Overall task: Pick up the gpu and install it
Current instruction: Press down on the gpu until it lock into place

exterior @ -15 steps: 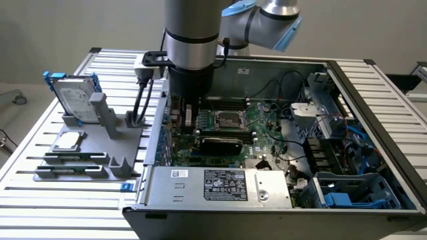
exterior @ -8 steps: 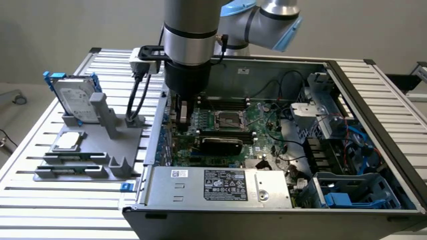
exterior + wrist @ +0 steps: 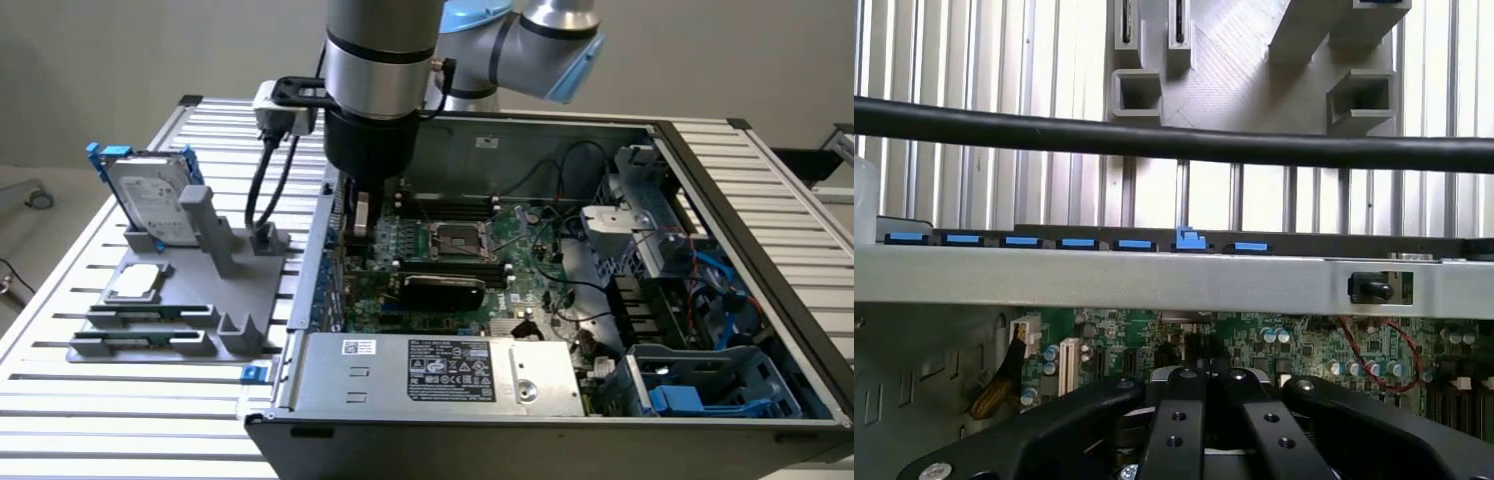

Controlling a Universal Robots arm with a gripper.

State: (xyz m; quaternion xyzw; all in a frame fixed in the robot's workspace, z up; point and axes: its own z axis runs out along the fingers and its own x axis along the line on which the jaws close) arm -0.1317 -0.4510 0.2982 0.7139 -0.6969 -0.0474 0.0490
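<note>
The gpu [image 3: 442, 290] stands on edge in the open computer case [image 3: 747, 260], its black shroud facing the front, seated across the green motherboard [image 3: 521, 225] just ahead of the CPU socket. My gripper [image 3: 358, 238] hangs straight down at the card's end by the case wall on the exterior view's left. I cannot tell whether it touches the card. In the wrist view my gripper [image 3: 1209, 400] has its black fingers [image 3: 1176, 420] pressed together over the motherboard [image 3: 1304, 345], with nothing visible between them.
A grey fixture [image 3: 200, 300] outside the case on the exterior view's left holds a hard drive in a blue frame [image 3: 147, 195] upright and a small square CPU flat. A labelled power-supply box [image 3: 441, 370] fills the case front. A black cable [image 3: 1174, 142] crosses the wrist view above the blue slot clips [image 3: 1079, 242].
</note>
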